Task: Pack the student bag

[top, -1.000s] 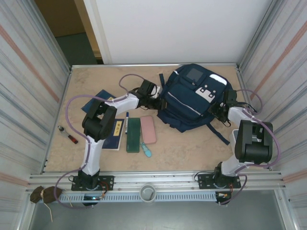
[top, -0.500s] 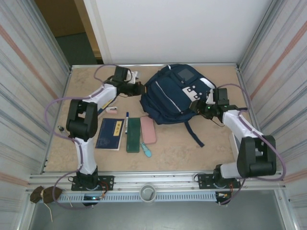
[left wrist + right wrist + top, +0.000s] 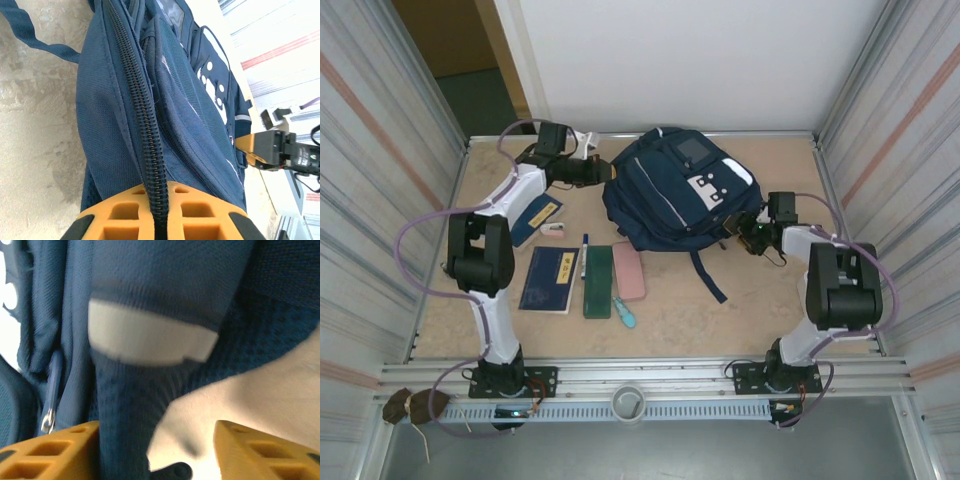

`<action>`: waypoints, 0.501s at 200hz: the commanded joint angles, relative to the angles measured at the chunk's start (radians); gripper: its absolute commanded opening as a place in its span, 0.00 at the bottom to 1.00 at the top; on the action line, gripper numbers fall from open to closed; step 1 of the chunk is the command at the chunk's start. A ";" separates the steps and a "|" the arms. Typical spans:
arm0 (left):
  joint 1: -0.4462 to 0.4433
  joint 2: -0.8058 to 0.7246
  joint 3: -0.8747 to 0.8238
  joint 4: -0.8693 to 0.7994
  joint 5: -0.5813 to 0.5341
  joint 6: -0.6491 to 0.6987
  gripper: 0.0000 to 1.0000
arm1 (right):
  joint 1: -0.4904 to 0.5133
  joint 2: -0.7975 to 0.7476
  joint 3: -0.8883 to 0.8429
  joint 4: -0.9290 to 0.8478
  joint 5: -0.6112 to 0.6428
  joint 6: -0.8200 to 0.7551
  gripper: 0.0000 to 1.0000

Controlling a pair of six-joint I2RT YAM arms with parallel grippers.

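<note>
The student bag (image 3: 665,195) is a large navy backpack lying at the back middle of the table, its white label patches and grey square patch facing up. My left gripper (image 3: 599,172) is at its left edge. In the left wrist view that gripper (image 3: 160,222) is shut on the bag's black zipper seam (image 3: 145,110). My right gripper (image 3: 746,231) is at the bag's lower right edge. Its orange fingers (image 3: 50,452) stand apart and open, and a dark blue strap (image 3: 125,420) with a white patch runs down beside the left one. A long strap (image 3: 708,275) trails toward the front.
In front of the bag lie a navy notebook (image 3: 549,280), a green case (image 3: 597,281), a pink case (image 3: 628,270), a teal marker (image 3: 625,313) and a pen (image 3: 584,252). A blue booklet (image 3: 535,215) and a small white eraser (image 3: 555,228) lie at the left. Metal walls close both sides.
The bag has slid left and toward the back wall. My left gripper pulled back-left with its edge. My right gripper followed leftward along the bag's right side.
</note>
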 commanded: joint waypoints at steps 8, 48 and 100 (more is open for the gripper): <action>0.041 0.069 0.160 -0.040 -0.001 0.066 0.03 | 0.020 0.044 0.042 0.192 -0.106 0.143 0.20; 0.124 0.151 0.336 -0.100 -0.207 -0.020 0.39 | 0.125 -0.098 -0.047 0.358 -0.067 0.364 0.03; 0.071 -0.358 -0.236 0.169 -0.457 -0.051 0.64 | 0.315 -0.224 -0.032 0.438 0.150 0.551 0.01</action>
